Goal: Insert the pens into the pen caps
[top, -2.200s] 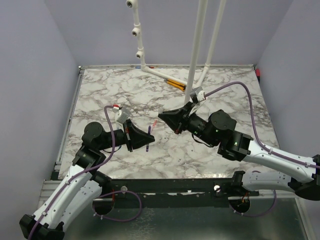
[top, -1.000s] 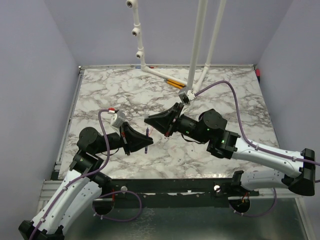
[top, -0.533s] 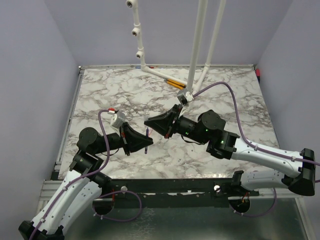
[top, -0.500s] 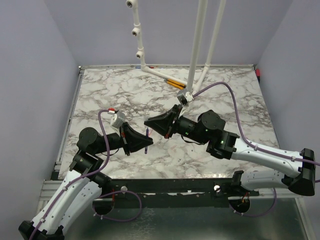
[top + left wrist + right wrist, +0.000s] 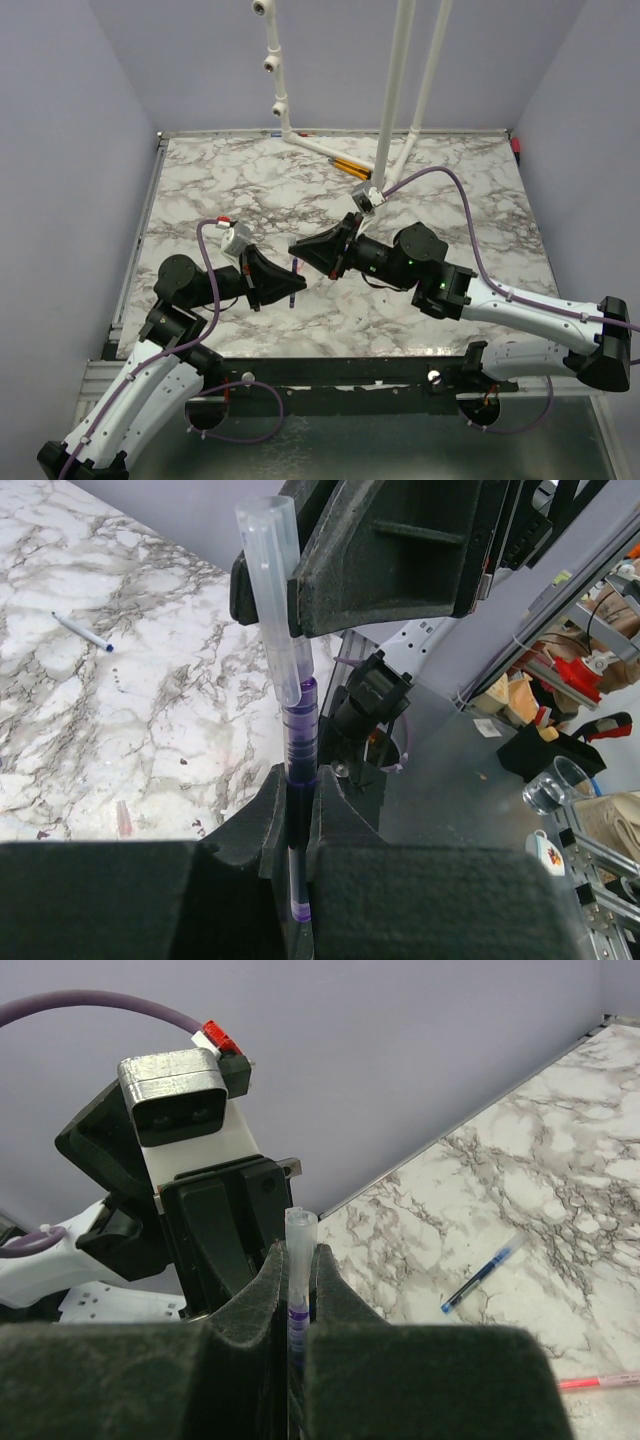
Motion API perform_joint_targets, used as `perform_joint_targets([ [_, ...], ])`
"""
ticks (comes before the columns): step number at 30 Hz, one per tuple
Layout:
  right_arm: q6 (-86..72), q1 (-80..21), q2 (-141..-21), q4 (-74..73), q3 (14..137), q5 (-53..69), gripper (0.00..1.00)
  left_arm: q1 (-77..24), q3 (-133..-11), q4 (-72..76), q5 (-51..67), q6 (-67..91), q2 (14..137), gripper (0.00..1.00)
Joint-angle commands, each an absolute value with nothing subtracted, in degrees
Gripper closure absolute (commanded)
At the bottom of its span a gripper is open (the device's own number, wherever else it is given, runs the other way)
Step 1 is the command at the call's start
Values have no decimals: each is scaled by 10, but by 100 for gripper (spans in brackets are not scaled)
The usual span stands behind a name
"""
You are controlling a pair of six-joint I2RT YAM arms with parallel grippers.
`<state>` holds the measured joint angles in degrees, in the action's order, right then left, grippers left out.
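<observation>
Right end effector has closed in on the left end effector; you now have them meeting left of centre, above the desk. Right grips the clear tube, left clamps the purple pen. Tip appears just seated, so likely mid-insertion.

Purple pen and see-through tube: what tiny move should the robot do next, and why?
Probably slide the clear tube a little deeper over the purple pen. The left tool clamps the pen, the right tool clamps the tube, and they look lined up, with only the pen's tip inside and its ridged part showing.
</observation>
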<state>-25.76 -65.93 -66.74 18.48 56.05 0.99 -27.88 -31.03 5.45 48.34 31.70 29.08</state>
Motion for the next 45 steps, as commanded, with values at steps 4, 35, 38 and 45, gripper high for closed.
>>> perform_joint_targets([
  [4,-268,-662,-651,199,544,27,99,-280,-305,66,466,310,283,100],
  [35,-299,-668,-655,257,480,22,99,-281,-304,64,458,309,274,100],
  [38,-298,-672,-657,261,477,12,99,-280,-304,65,459,309,273,100],
  [45,-286,-682,-654,268,471,2,99,-281,-303,64,458,309,273,100],
])
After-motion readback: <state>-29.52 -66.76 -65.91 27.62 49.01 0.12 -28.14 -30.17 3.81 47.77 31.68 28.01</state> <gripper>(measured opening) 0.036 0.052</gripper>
